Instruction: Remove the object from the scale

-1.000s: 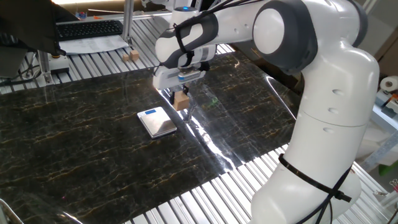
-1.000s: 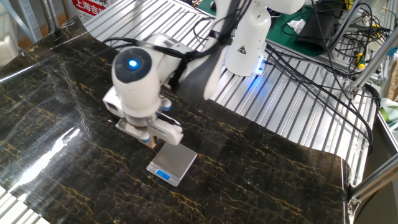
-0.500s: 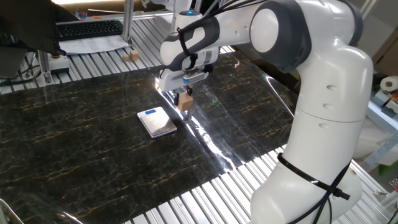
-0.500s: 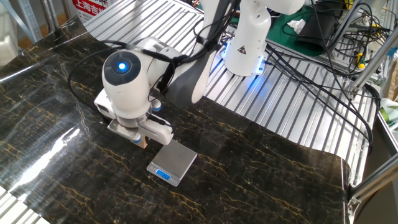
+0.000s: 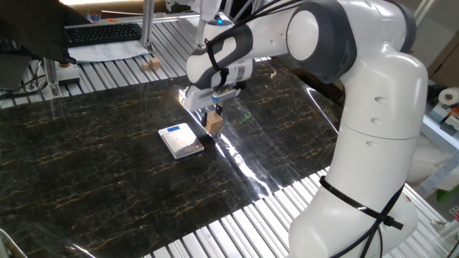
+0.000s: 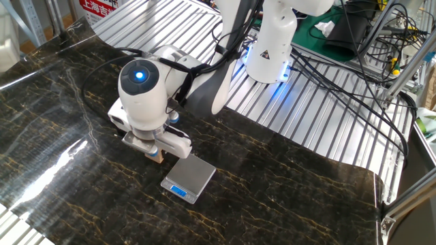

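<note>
The scale [image 5: 181, 140] is a thin white-silver plate with a small blue mark, lying flat on the dark marble table; nothing is on it. It also shows in the other fixed view [image 6: 189, 178]. The light-brown wooden cube [image 5: 213, 123] is held between the fingers of my gripper [image 5: 213, 120], just right of the scale and low over the table. In the other fixed view the cube [image 6: 157, 155] peeks out under the gripper [image 6: 156, 153], to the left of the scale. I cannot tell whether the cube touches the table.
Two more small tan blocks sit on the slatted metal surface at the back, near a keyboard [image 5: 100, 33]. The robot base [image 6: 271, 47] and many cables [image 6: 354, 82] lie beyond the table. A bright glare strip [image 5: 240, 161] crosses the marble.
The gripper with the cube has moved slightly away from over the scale's edge and lower toward the table. The scale has not moved.
</note>
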Robot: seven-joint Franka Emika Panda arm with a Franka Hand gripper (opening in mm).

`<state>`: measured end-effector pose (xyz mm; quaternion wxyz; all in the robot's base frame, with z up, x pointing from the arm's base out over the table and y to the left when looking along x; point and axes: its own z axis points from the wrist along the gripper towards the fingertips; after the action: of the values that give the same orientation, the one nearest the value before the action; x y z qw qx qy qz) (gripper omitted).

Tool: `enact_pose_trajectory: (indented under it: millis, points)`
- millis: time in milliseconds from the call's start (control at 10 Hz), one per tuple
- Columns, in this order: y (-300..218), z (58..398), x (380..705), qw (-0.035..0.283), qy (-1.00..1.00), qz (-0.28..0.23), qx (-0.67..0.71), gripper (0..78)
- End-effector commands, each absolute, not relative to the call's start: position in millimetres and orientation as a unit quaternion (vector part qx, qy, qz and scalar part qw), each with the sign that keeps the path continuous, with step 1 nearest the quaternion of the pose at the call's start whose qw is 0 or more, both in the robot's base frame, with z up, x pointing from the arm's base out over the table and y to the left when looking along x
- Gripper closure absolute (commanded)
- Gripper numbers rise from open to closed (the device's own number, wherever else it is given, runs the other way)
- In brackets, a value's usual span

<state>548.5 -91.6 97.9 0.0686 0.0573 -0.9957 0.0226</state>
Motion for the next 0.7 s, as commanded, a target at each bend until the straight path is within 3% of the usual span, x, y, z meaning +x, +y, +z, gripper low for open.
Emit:
enact_pose_trajectory:
  millis: [100,700]
  points:
    - [-92.0,97.6,548.6,0.065,-0.996,0.022,0.060,75.9]
    - [-94.1,92.1,546.6,0.064,-0.997,0.022,0.040,75.9]
